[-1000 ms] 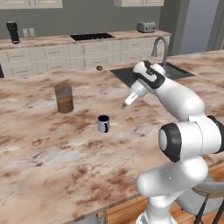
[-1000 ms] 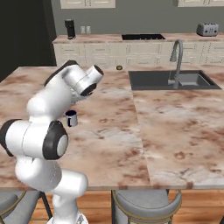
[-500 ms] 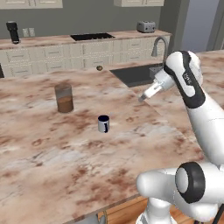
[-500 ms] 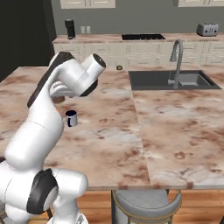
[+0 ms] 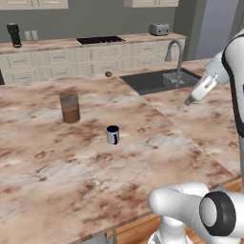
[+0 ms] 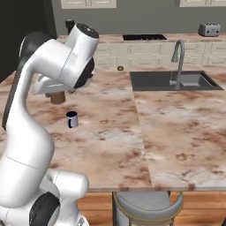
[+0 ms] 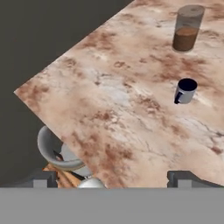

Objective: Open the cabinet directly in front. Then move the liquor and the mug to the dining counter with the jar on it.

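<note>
The small grey mug with its navy inside stands alone on the wide marble dining counter. The glass jar with brown contents stands behind and left of it; in the right base view my arm partly covers the jar. My gripper hangs open and empty high up near my base, on the near side of the mug. Its fingertips stand wide apart. The cabinet and the liquor are out of view.
A sink with a tall faucet is set into the counter's far right. Behind runs a narrower counter over cream drawers with a cooktop, a toaster and a black appliance. A stool stands at the near edge.
My arm has drawn up and back toward its base, carrying the open gripper away from the counter's middle. Mug and jar have stayed put.
</note>
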